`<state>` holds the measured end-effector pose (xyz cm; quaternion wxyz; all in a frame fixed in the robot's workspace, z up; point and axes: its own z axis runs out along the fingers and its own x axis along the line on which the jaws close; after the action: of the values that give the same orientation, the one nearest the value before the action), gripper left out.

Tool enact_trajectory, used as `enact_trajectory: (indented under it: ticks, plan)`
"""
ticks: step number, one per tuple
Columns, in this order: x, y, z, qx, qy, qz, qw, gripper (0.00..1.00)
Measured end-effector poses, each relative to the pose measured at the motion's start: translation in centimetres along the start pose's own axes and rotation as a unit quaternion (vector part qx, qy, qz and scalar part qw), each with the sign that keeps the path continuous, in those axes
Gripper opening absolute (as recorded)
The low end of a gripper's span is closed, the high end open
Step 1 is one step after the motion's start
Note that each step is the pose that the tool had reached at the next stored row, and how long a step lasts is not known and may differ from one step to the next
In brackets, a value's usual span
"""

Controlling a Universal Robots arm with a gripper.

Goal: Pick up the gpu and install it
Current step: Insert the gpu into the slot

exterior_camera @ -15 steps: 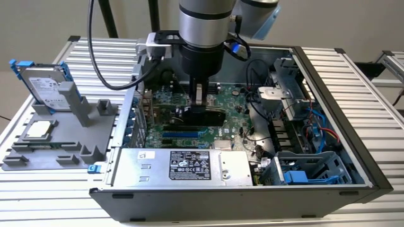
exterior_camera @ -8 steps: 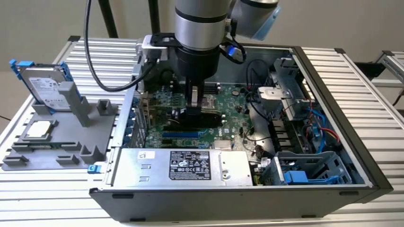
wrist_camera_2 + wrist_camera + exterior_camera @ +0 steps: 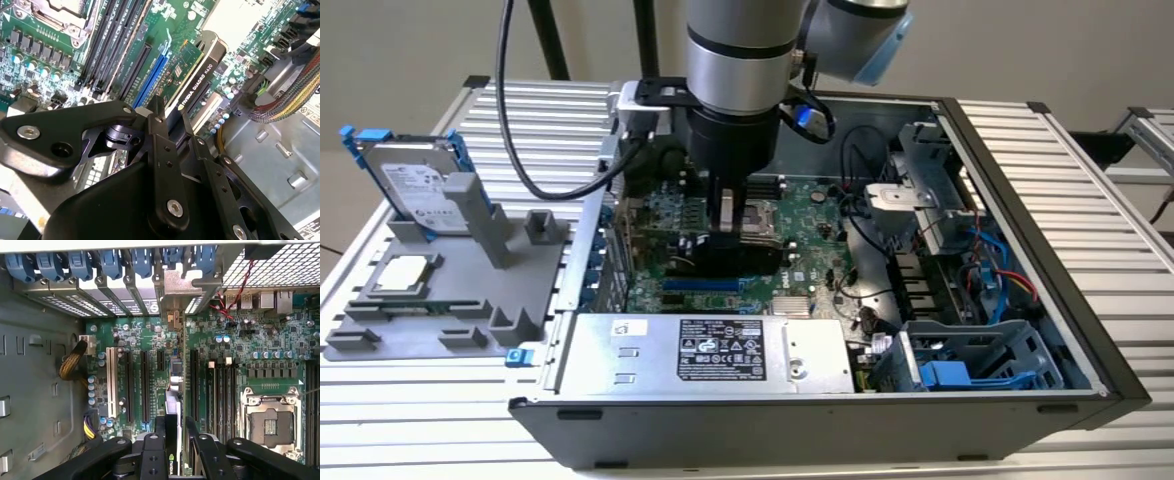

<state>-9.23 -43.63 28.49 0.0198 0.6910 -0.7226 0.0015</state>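
One arm is in service, reaching down into one open computer case (image 3: 1014,330) at the centre of the exterior view. Its black metal gripper (image 3: 170,117) is clenched on one gpu (image 3: 197,70), a thin card held edge-on over the green motherboard (image 3: 794,200), with a black shroud on one face and green board on the other. In the first wrist view the gpu (image 3: 173,405) stands upright between the fingers (image 3: 150,450), in line with the dark expansion slots, and its silver end bracket (image 3: 177,287) meets the rear slot wall beside a row of blue plastic latches. Whether the card edge is fully seated cannot be told. One bare processor socket (image 3: 272,425) with a metal frame lies near the lower right of that view. One boxy silver power supply (image 3: 707,350) sits at the case front. At the exterior view's left, one grey moulded holder (image 3: 447,300) carries one silver hard drive (image 3: 420,185) in a blue-tabbed caddy, standing tilted, and one flat square chip (image 3: 403,272).
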Motion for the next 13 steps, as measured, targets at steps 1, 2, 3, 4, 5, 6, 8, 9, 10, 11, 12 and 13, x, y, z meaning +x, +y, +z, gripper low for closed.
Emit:
enact_trajectory:
  ticks: [1,2,3,4,5,6,8,9,10,11,12,13]
  plan:
    - [-0.01,0.00,0.07,0.0001,-0.0001,0.000,1.0000,0.00]
    - [-0.01,0.01,0.15,0.0001,-0.0001,0.000,1.0000,0.00]
    - [-0.01,0.03,0.24,0.0000,-0.0001,0.000,1.0000,0.00]
    - [-0.01,0.03,0.33,-0.0003,0.0000,0.000,1.0000,0.00]
    - [-0.01,0.04,0.41,-0.0008,0.0000,0.000,1.0000,0.00]
    - [-0.01,0.04,0.51,-0.0015,0.0001,0.000,1.0000,0.00]
    - [-0.02,0.05,0.69,-0.0035,0.0003,0.000,1.0000,0.00]
    - [-0.02,0.05,0.72,-0.0036,0.0003,0.000,1.0000,0.00]
    - [-0.02,0.05,0.72,-0.0036,0.0003,0.000,1.0000,0.00]
    - [-0.01,0.05,0.71,-0.0037,0.0004,0.000,1.0000,0.00]
    - [-0.02,0.05,0.75,-0.0036,0.0003,0.000,1.0000,0.00]
    - [-0.02,0.05,0.78,-0.0036,0.0003,0.000,1.0000,0.00]
